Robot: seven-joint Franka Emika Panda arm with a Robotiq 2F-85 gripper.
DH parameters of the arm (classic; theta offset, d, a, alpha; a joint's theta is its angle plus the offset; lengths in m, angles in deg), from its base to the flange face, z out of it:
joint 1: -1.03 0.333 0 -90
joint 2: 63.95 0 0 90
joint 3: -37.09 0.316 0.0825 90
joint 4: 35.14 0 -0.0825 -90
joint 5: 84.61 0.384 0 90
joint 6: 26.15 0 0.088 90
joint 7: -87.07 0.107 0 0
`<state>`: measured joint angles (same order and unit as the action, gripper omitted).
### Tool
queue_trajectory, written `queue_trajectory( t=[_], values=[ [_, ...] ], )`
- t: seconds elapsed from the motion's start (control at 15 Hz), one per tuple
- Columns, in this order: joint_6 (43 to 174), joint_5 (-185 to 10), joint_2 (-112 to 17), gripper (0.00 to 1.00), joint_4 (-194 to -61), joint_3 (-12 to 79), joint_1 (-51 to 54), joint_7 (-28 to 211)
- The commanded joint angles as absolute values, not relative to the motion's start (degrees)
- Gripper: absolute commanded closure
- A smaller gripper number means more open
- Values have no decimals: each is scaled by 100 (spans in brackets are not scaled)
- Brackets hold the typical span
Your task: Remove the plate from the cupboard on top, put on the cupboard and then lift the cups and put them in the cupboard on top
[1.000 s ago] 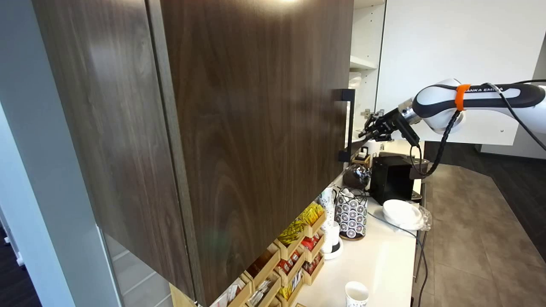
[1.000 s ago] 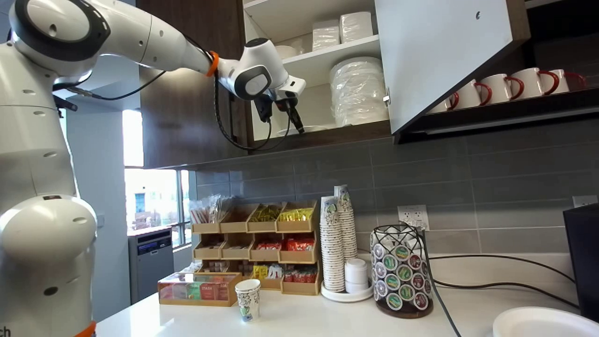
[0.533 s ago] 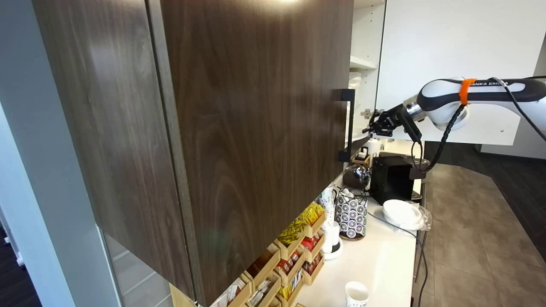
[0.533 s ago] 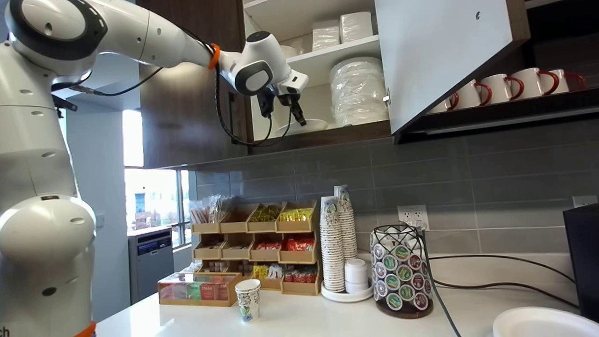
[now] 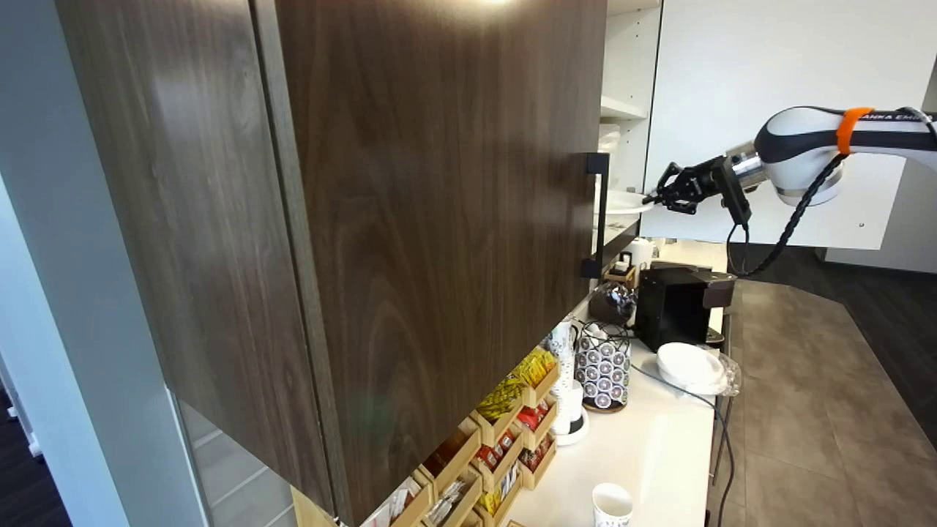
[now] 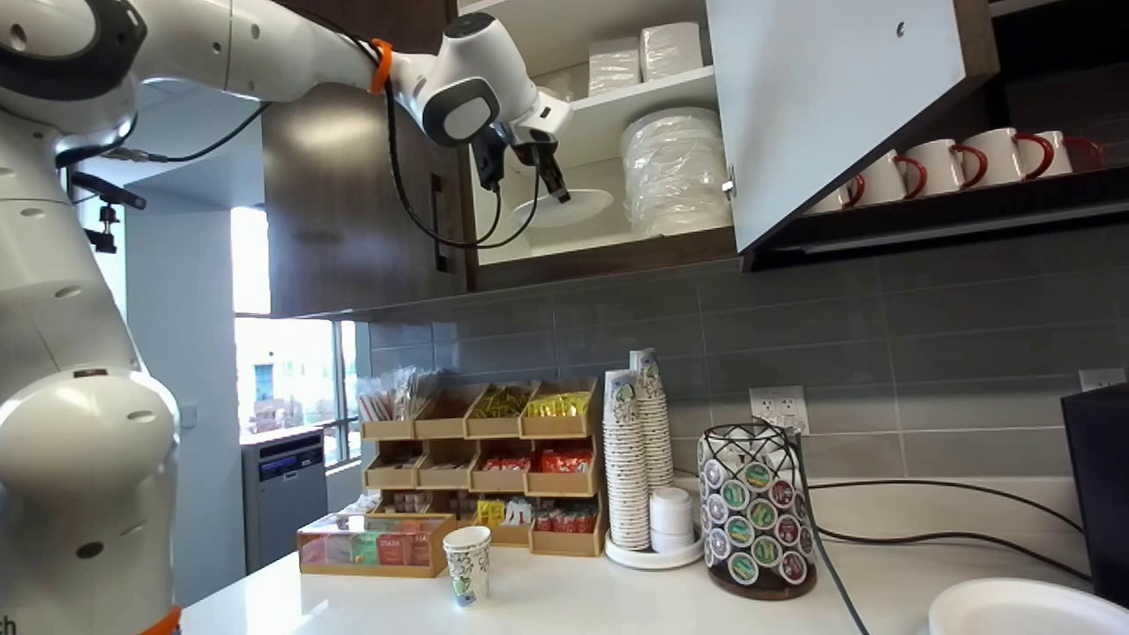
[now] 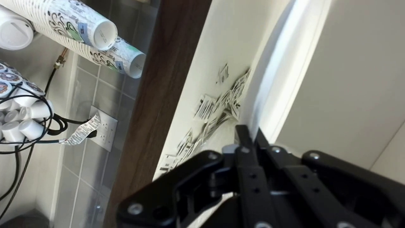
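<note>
In an exterior view, gripper (image 5: 651, 199) held white plate (image 5: 626, 203) by its rim, plate partly behind dark cupboard door (image 5: 454, 205); capsule rack (image 5: 603, 372), paper cup (image 5: 612, 505) below door.

"ANKA EMI" can be read on the robot arm (image 5: 812, 139) in an exterior view, the rest illegible; "ch" is shown on its lower part (image 6: 79, 573) in an exterior view. Print on coffee pods (image 6: 760, 516), boxed packets (image 6: 401, 549), cord tag (image 7: 83, 131) and paper cups (image 7: 74, 24) cannot be made out.
</note>
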<state>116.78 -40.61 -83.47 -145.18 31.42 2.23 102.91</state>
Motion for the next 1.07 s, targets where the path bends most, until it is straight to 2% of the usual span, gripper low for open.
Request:
queue_trajectory(
  t=[0.0,0.6,0.8,1.0],
  values=[
    [10729,-3996,-9067,99,-14948,2942,162,9853],
    [7399,-4674,-9813,99,-15178,2324,-378,8854],
    [6925,-4860,-9834,99,-15390,2345,-465,8519],
    [6986,-4753,-9708,96,-15260,2377,-522,8557]
  ],
)
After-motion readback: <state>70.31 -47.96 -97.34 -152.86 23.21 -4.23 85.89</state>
